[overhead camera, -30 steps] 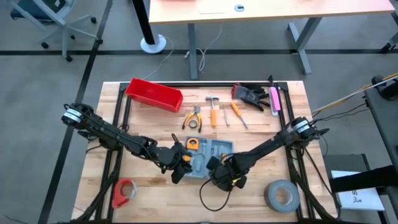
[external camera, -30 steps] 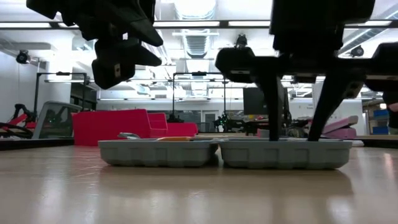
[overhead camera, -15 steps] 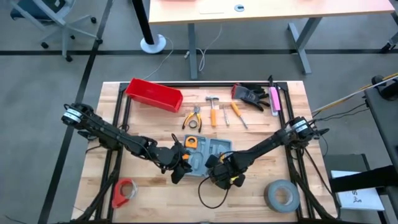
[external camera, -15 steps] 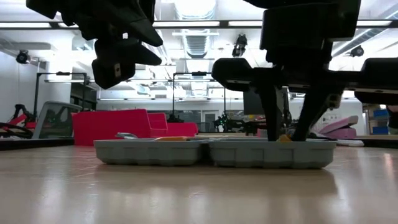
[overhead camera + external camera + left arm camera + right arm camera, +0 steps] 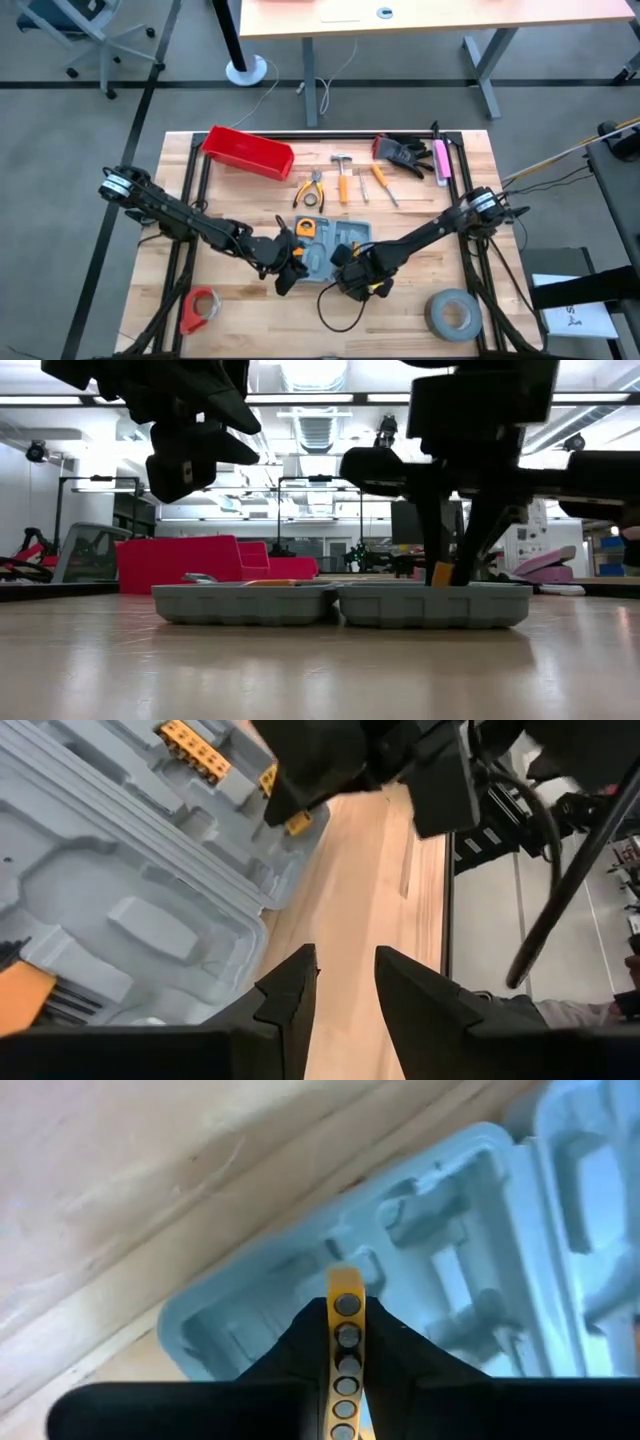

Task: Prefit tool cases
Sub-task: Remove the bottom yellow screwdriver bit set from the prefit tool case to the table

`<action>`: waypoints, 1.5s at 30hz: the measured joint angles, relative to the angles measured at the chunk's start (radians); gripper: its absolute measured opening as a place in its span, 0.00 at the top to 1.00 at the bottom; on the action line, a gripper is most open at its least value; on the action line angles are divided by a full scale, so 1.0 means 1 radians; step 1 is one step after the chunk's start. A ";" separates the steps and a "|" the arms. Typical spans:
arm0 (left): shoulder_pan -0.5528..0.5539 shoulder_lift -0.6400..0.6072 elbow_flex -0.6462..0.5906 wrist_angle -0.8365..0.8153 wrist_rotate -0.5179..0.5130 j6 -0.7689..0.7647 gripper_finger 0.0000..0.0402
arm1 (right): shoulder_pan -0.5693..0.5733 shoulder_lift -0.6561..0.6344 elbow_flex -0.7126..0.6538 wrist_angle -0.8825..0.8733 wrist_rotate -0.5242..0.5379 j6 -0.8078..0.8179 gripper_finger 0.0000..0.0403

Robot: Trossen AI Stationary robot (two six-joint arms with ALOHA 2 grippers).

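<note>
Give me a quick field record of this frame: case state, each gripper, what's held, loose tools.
case: grey tool case open flat on the table, mid-front
right gripper: shut on yellow bit holder, above a case recess
left gripper: open, empty, raised by the case's left edge
in case: orange item at top left
loose tools: pliers, hammer, screwdriver behind case
other: red bin, grey tape roll

Wooden table (image 5: 250, 295) under open case (image 5: 335, 248)
</note>
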 joint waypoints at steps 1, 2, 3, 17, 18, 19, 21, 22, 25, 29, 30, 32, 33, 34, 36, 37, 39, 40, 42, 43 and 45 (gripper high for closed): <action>-0.002 0.000 0.000 -0.002 0.000 -0.001 0.72 | -0.001 -0.006 0.000 -0.002 0.003 0.001 0.95; -0.004 0.000 0.000 -0.004 0.000 -0.001 0.72 | -0.002 -0.013 0.000 -0.003 0.003 0.001 0.95; -0.005 0.000 0.000 -0.006 0.000 -0.004 0.71 | -0.005 -0.023 0.000 -0.003 0.003 0.003 0.95; -0.004 0.123 0.033 -0.002 0.024 0.029 0.67 | -0.209 -0.169 -0.018 -0.051 0.032 0.071 0.94; -0.005 0.133 0.039 0.003 0.023 0.042 0.66 | -0.231 -0.177 -0.021 -0.052 0.032 0.071 0.94; -0.005 0.140 0.042 0.001 0.022 0.055 0.66 | -0.253 -0.186 -0.026 -0.054 0.032 0.071 0.93; -0.005 0.150 0.051 0.002 0.000 0.081 0.67 | -0.297 -0.206 -0.036 -0.054 0.032 0.067 0.94; -0.008 0.150 0.051 0.003 -0.025 0.094 0.67 | -0.321 -0.211 -0.038 -0.056 0.031 0.062 0.94; -0.010 0.150 0.051 0.002 -0.120 0.141 0.68 | -0.396 -0.224 -0.046 -0.070 0.029 0.059 0.95; -0.012 0.149 0.051 -0.001 -0.211 0.194 0.70 | -0.494 -0.231 -0.050 -0.071 0.028 0.060 0.94; -0.012 0.149 0.051 -0.002 -0.229 0.202 0.70 | -0.515 -0.231 -0.052 -0.071 0.027 0.060 0.93; -0.012 0.149 0.051 -0.008 -0.266 0.215 0.71 | -0.555 -0.231 -0.056 -0.067 0.020 0.059 0.93; -0.012 0.149 0.050 -0.008 -0.284 0.221 0.71 | -0.574 -0.231 -0.058 -0.065 0.020 0.059 0.93; -0.012 0.149 0.050 -0.005 -0.303 0.226 0.72 | -0.593 -0.231 -0.060 -0.065 0.017 0.060 0.93; -0.008 0.149 0.050 -0.007 -0.337 0.230 0.72 | -0.628 -0.231 -0.067 -0.056 0.011 0.059 0.94; -0.004 0.149 0.050 -0.006 -0.346 0.230 0.71 | -0.645 -0.231 -0.071 -0.049 0.001 0.059 0.94; 0.001 0.149 0.050 -0.004 -0.351 0.224 0.71 | -0.671 -0.231 -0.073 -0.044 -0.006 0.063 0.94; 0.003 0.149 0.050 -0.001 -0.351 0.220 0.71 | -0.679 -0.231 -0.075 -0.042 -0.006 0.063 0.94; 0.006 0.149 0.051 0.014 -0.354 0.217 0.70 | -0.692 -0.231 -0.077 -0.039 -0.009 0.063 0.93; 0.006 0.149 0.051 0.018 -0.355 0.212 0.70 | -0.694 -0.231 -0.079 -0.036 -0.009 0.063 0.93; 0.006 0.149 0.050 0.020 -0.363 0.202 0.70 | -0.697 -0.231 -0.084 -0.019 -0.009 0.061 0.92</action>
